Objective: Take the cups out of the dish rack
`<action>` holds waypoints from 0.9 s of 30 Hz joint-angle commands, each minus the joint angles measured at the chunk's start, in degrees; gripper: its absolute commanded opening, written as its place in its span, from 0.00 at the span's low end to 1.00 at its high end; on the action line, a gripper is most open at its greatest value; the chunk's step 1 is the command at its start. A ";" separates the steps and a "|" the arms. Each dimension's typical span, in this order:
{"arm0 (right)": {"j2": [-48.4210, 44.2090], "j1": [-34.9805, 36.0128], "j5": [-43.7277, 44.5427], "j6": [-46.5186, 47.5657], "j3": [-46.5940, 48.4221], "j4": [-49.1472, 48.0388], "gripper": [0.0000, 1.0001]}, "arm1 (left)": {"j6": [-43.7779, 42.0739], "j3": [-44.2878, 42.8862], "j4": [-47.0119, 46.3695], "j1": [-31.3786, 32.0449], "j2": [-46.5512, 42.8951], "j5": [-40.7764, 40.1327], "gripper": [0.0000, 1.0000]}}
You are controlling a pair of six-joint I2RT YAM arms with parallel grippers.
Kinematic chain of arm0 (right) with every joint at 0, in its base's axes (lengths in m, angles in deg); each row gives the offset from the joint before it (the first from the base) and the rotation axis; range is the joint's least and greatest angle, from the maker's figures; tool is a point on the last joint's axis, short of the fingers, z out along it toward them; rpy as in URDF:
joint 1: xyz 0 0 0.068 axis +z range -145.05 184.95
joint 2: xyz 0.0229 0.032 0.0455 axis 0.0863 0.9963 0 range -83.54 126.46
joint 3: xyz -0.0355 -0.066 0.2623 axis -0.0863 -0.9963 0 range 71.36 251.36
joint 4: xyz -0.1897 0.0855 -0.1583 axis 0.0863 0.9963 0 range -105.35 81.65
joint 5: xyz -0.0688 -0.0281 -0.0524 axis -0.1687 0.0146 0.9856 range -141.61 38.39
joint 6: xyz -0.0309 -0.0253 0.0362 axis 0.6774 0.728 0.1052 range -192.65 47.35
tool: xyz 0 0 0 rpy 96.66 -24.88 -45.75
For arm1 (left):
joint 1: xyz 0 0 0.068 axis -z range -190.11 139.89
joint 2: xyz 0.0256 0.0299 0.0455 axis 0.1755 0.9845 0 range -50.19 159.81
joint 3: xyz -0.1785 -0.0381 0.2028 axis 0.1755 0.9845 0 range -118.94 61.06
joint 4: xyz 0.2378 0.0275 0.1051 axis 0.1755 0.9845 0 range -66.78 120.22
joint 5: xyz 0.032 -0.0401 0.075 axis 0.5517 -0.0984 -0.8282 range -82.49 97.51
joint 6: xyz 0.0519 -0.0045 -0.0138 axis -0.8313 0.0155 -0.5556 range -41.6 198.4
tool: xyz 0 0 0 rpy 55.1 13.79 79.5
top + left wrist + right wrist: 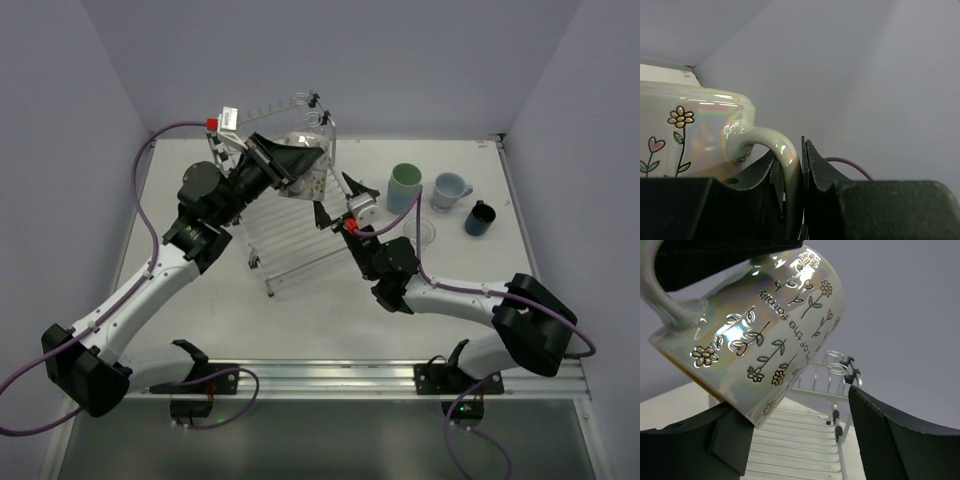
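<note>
A pearly white mug with drawn flowers (312,180) hangs tilted above the dish rack (290,235). My left gripper (298,162) is shut on its handle (786,159), and the jaws (792,155) pinch the loop from both sides. My right gripper (336,198) stands open beside the mug. In the right wrist view the mug body (765,325) sits over the gap between the two fingers (795,405), its lower corner close to the left finger (695,440). The rack's rods (800,445) lie bare below.
On the table right of the rack stand a pale green tumbler (404,187), a light blue mug (450,190), a dark blue mug (480,217) and a clear glass (420,232). The rack's back rail with coiled loops (305,105) rises behind the mug.
</note>
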 commanded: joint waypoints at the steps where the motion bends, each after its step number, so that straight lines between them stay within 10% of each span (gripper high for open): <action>1: 4.08 1.65 8.20 7.89 0.42 -19.36 0.72 | 3.88 -0.31 -8.30 0.69 -2.27 0.95 0.00; 12: 6.22 5.61 11.48 13.80 4.29 -25.36 0.34 | 7.13 1.44 -5.84 1.22 -2.53 1.31 0.00; 17: 1.92 7.45 10.86 15.65 3.50 -25.02 0.00 | 7.93 2.85 -6.37 1.22 -2.80 2.19 0.00; 23: -6.52 8.42 10.25 12.06 0.17 -12.40 0.00 | 2.93 0.22 -2.86 1.13 -2.80 1.22 0.00; 27: -13.90 8.42 8.15 3.90 -1.24 2.37 0.00 | -1.21 -1.89 0.48 0.78 -3.06 -0.53 0.27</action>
